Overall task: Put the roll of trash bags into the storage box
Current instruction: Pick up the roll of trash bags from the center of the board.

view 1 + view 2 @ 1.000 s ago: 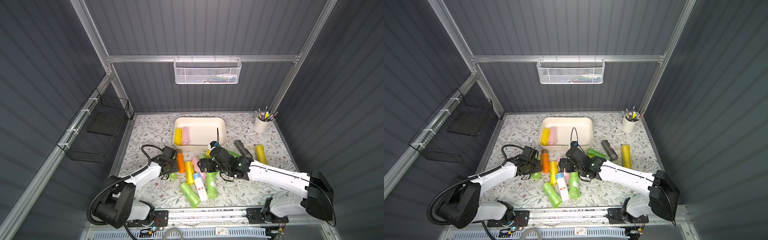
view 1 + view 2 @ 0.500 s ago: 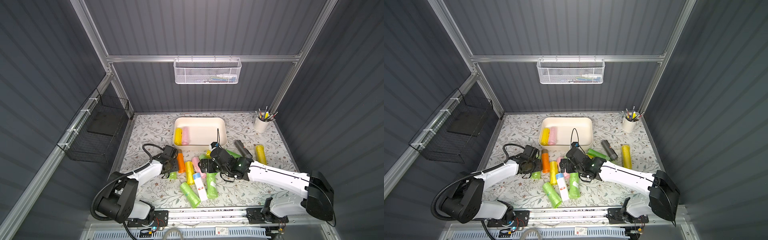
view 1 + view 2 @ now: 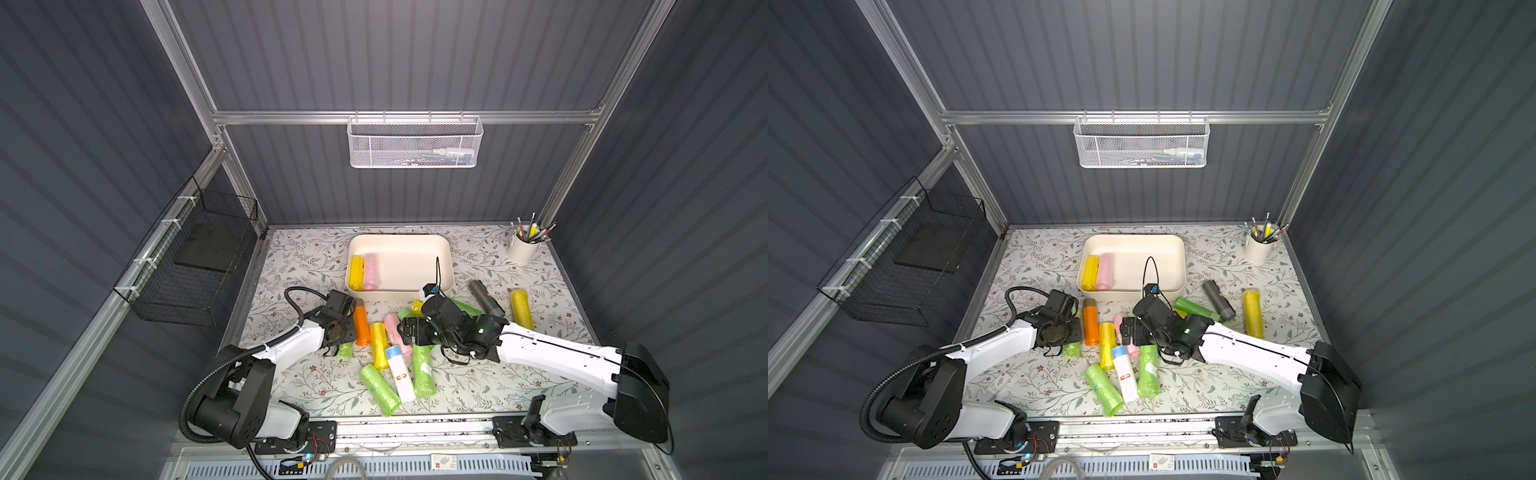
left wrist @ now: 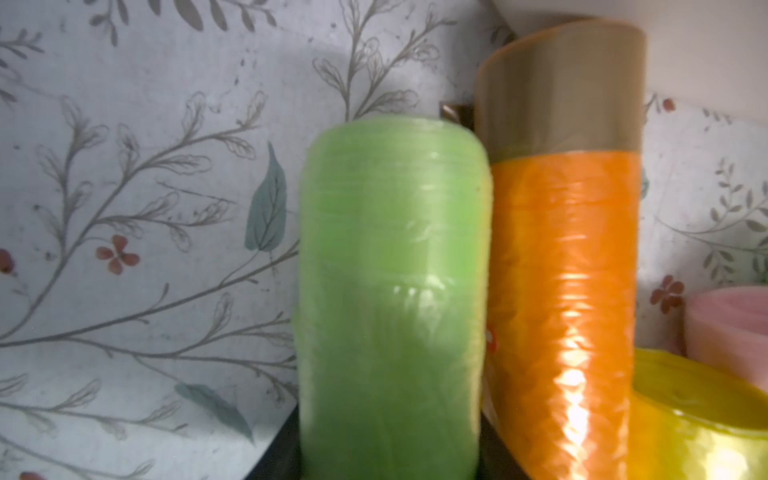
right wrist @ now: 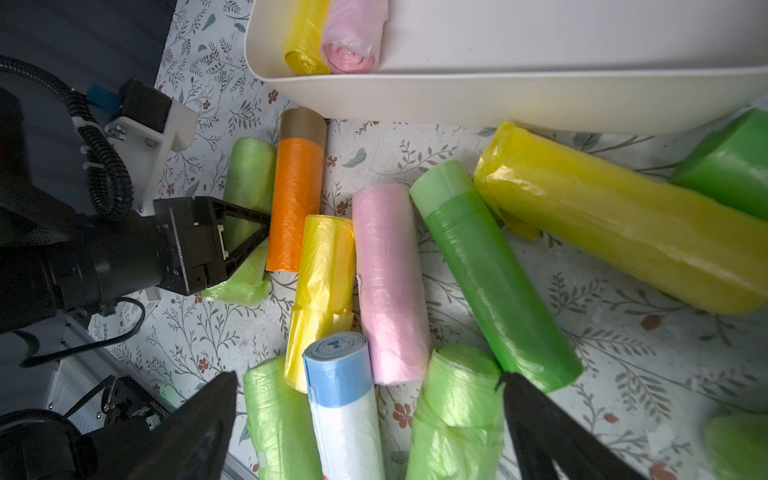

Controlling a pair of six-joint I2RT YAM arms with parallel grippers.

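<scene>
Pale green roll (image 4: 390,291) was clenched in my left pincer (image 5: 249,237). It lay flat on the table (image 3: 299,257), touching the orange roll (image 4: 561,270) beside it, near the storage box (image 3: 399,237) but not in it. The box held one yellow roll (image 3: 356,272) and one pink roll (image 3: 370,271). My right pincer (image 5: 368,378) was released, jaws wide, over the pile of loose rolls.

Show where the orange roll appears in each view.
In a top view: orange roll, near the storage box corner.
In a top view: same spot.
Left wrist: it lies against the pale green roll.
Right wrist: it lies by that box.
Landmark: the pale green roll alongside.
</scene>
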